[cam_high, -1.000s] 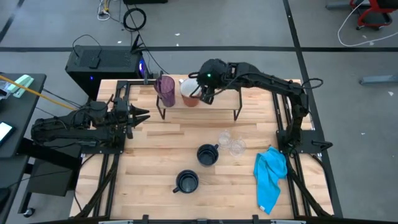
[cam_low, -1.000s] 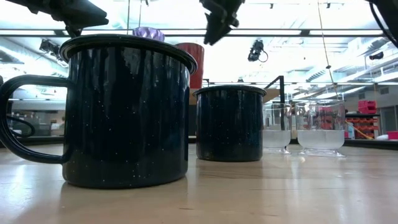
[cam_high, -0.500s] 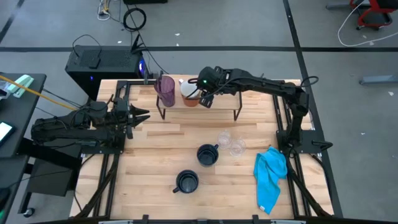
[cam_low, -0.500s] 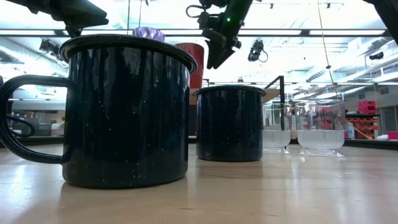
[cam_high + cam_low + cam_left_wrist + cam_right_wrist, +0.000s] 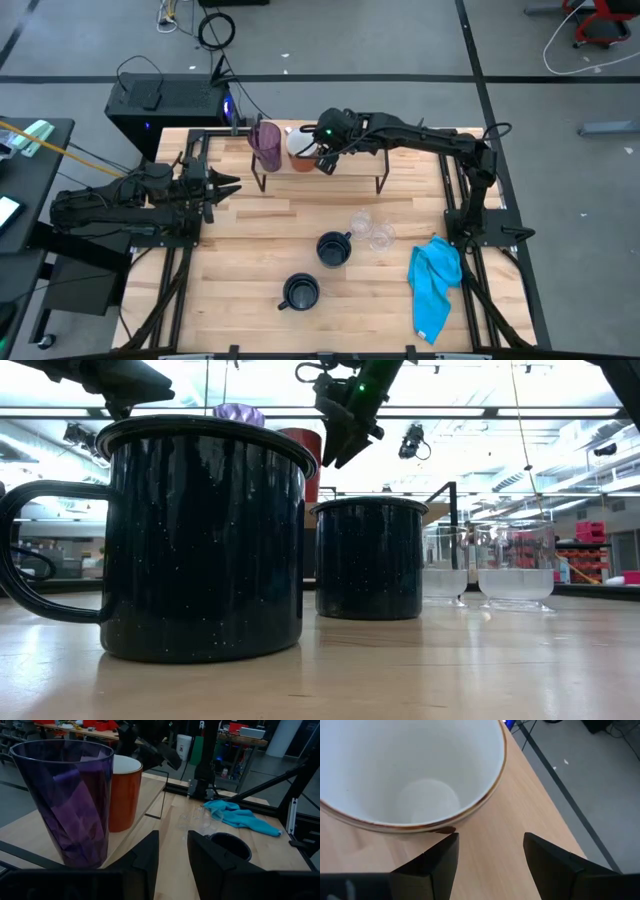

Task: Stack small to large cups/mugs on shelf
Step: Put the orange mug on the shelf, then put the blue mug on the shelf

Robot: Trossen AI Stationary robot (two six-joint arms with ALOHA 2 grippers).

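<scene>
Floor (image 5: 400,40) was grey concrete with dark seam lines running across it. Black equipment box (image 5: 165,100) sat on the floor just behind the counter's far left corner, small blue light on it, cables trailing off it. Coiled black cable (image 5: 216,30) lay on the floor farther back. Dark side desk (image 5: 20,180) stood at the left edge. Red chair base (image 5: 598,20) was in the far right corner with a white cable beside it. Low view showed a bright room with long ceiling beams (image 5: 500,410), glass partitions and red crates (image 5: 585,555) on shelving at right.
</scene>
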